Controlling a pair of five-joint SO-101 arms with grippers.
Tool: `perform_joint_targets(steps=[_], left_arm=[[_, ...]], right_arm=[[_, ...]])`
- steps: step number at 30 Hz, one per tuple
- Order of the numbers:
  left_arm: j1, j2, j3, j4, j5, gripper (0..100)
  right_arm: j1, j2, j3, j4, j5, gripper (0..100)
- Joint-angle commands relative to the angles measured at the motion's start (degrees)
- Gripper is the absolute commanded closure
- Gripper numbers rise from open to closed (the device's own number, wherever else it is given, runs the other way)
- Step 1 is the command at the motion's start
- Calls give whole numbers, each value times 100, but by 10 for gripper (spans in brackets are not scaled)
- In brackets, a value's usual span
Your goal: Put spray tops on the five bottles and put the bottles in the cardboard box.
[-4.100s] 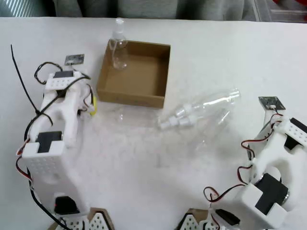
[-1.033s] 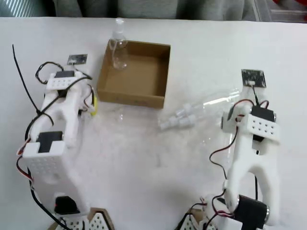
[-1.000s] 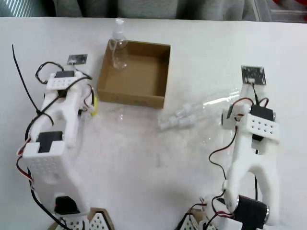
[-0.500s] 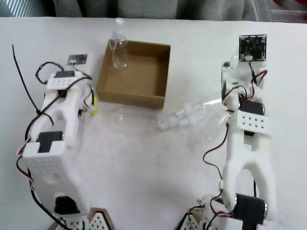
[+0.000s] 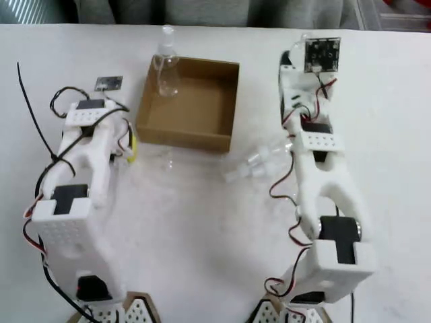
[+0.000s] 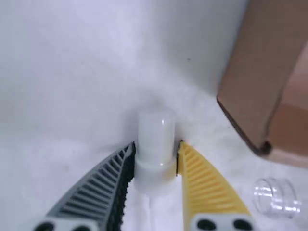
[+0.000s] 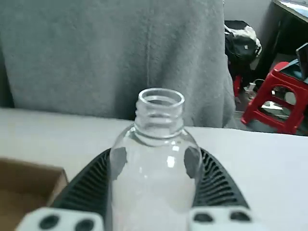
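High view: one cardboard box (image 5: 182, 136).

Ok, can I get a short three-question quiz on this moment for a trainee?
1. True or false: the right gripper is shut on an uncapped bottle.
2. What does the left gripper hold? A) a spray top B) a bottle C) nothing
3. Fill in: ___ capped bottle stands in the cardboard box.
Key: 1 true; 2 A; 3 one.
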Motion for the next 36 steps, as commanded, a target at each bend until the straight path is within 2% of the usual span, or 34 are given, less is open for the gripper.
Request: perform_joint_targets(steps=[1, 4, 11, 27, 33, 36], left_arm=[[163, -75, -53, 44, -44, 891], [163, -75, -53, 44, -44, 891], [259, -75, -70, 35, -53, 891], [215, -75, -53, 35, -53, 891], [215, -75, -53, 35, -53, 891], [207, -75, -53, 35, -53, 891]], right_arm=[[-84, 57, -563, -180, -1635, 961], [-84, 13, -536, -163, -2277, 961], [-347, -1095, 818, -198, -1811, 961], [-1648, -5103, 4484, -171, -1793, 961], [-2448, -6510, 5732, -171, -818, 961], [-2835, -7152, 6312, -163, -677, 961]])
